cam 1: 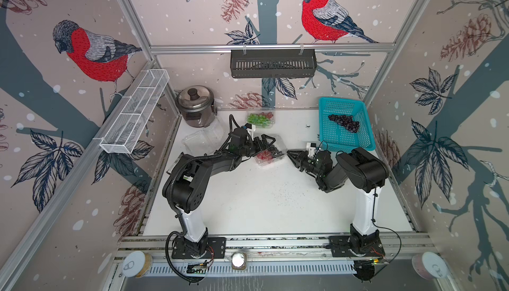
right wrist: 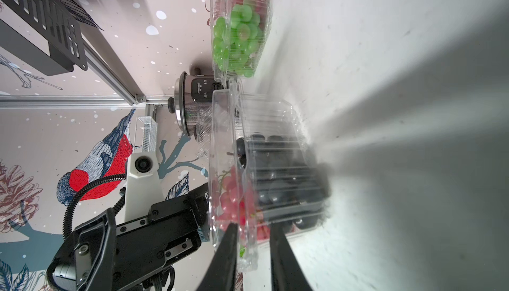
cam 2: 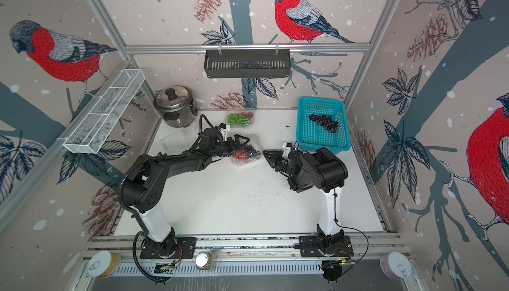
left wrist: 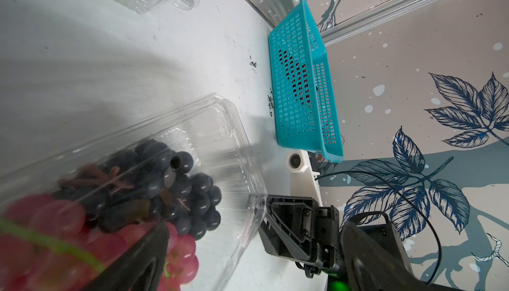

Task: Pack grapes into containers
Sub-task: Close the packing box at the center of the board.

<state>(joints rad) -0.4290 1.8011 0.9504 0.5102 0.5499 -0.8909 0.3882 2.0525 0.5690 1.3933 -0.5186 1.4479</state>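
Right wrist view: right hand (right wrist: 254, 226), fingers nearly together, sits at a corner of the middle container (right wrist: 261, 116) holding red and dark grapes (right wrist: 275, 185); clamped or not, cannot tell. Left hand (cam 1: 268, 145), fingers spread wide, is over that box. Farther back, green grapes (cam 1: 257, 118) fill another container (cam 1: 272, 124); a dark bunch (cam 1: 344, 121) lies in the turquoise basket (cam 1: 338, 138).

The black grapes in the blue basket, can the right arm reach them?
Probably yes. The basket sits open-topped beside the right arm, with nothing over the black grapes. But the right gripper points the other way, at the container of red and dark grapes, so it must swing round first.
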